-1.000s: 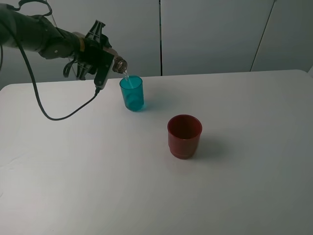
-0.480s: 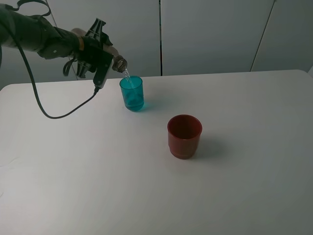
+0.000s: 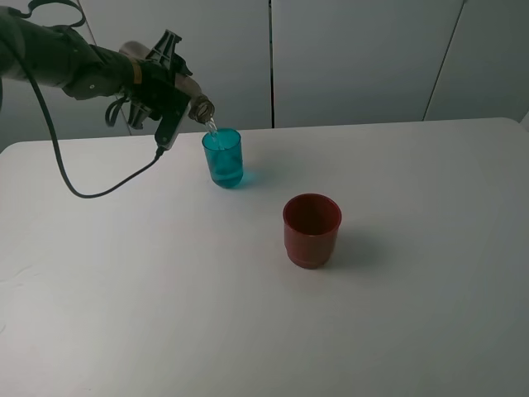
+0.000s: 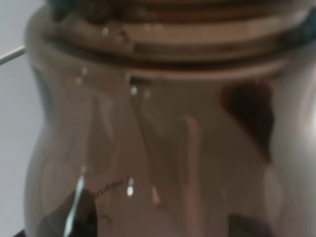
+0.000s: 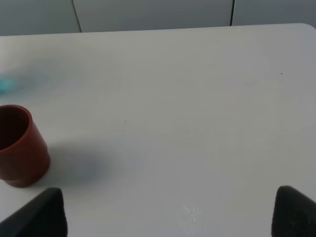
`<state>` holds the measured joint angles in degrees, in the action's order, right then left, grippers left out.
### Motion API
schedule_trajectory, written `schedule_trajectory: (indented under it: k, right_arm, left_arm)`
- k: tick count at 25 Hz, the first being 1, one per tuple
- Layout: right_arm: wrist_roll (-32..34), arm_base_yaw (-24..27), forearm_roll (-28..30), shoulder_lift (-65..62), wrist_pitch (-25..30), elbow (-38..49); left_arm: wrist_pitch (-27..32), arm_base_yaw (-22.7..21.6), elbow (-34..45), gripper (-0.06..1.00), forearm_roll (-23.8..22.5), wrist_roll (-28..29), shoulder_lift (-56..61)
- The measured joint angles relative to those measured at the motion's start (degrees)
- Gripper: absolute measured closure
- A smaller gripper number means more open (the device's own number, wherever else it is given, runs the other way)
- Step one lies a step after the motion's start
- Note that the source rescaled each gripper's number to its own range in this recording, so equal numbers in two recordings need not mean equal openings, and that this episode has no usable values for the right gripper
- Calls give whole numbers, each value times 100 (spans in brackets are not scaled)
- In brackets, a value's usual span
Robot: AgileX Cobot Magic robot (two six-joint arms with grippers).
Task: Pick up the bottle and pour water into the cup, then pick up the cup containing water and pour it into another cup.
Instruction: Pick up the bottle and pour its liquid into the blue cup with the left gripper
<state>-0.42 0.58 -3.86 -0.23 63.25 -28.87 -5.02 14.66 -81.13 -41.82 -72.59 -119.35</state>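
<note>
My left gripper (image 3: 169, 93) is shut on the smoky grey-brown bottle (image 3: 198, 107) and holds it tipped, its neck just above the teal cup (image 3: 223, 157). A thin stream of water runs from the neck into the teal cup, which stands upright at the back of the table and holds water. The bottle's ridged body fills the left wrist view (image 4: 163, 128). The dark red cup (image 3: 312, 229) stands upright near the table's middle, and also shows in the right wrist view (image 5: 19, 145). My right gripper (image 5: 168, 210) is open, with only its fingertips (image 5: 42, 212) showing.
A black cable (image 3: 91, 186) hangs from the left arm and loops over the white table (image 3: 397, 314) at the back left. Pale wall panels (image 3: 355, 58) stand behind the table's far edge.
The left gripper has lifted and tipped the bottle slightly more while the water keeps running into the teal cup. Both cups have stayed in place.
</note>
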Motion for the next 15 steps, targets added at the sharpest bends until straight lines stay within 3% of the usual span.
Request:
schedule_trajectory:
  k: [15]
  right_arm:
    - [0, 0, 0, 0, 0, 0]
  left_arm:
    - [-210, -38, -4, 94, 0, -494, 0]
